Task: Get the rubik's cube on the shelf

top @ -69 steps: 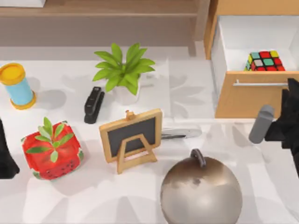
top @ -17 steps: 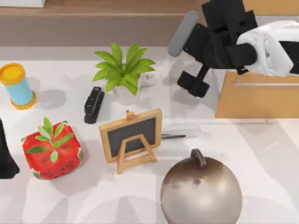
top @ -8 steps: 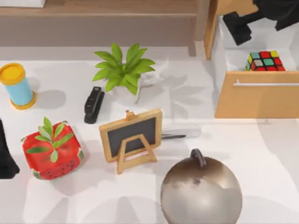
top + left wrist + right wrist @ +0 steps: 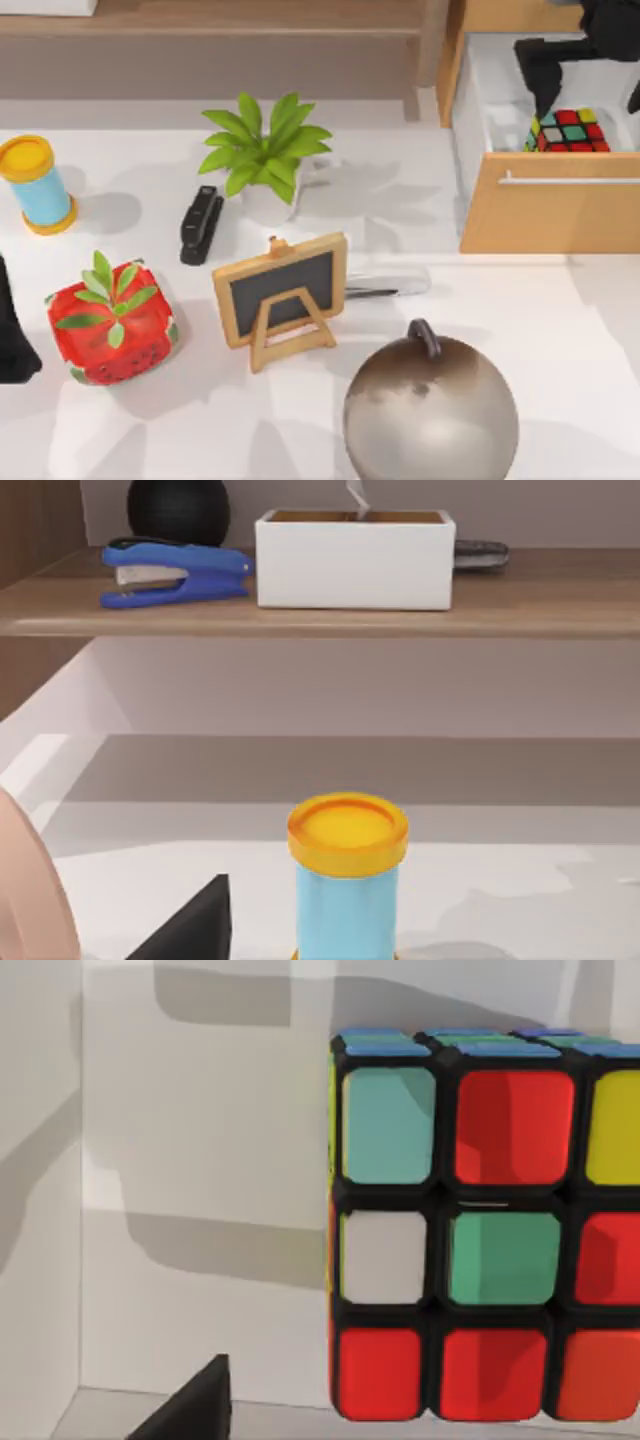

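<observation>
- Reaching into the open drawer point(image 4: 520, 205) of the cabinet at the table's right rear, my right gripper point(image 4: 590, 60) hangs just above the rubik's cube point(image 4: 567, 131); one dark finger shows beside the cube, but I cannot tell how wide the jaws stand.
- Cube sits at the drawer's front, close behind the front panel, so a finger could strike the panel or the white wall on descent.
- Wrist camera has the cube point(image 4: 480, 1230) off-centre; closing like this risks a corner pinch and a slip.
- Lifting out, the cube could catch the drawer edge on its way to the shelf point(image 4: 210, 40).
- Left gripper point(image 4: 12, 330) idles at the table's left edge.
</observation>
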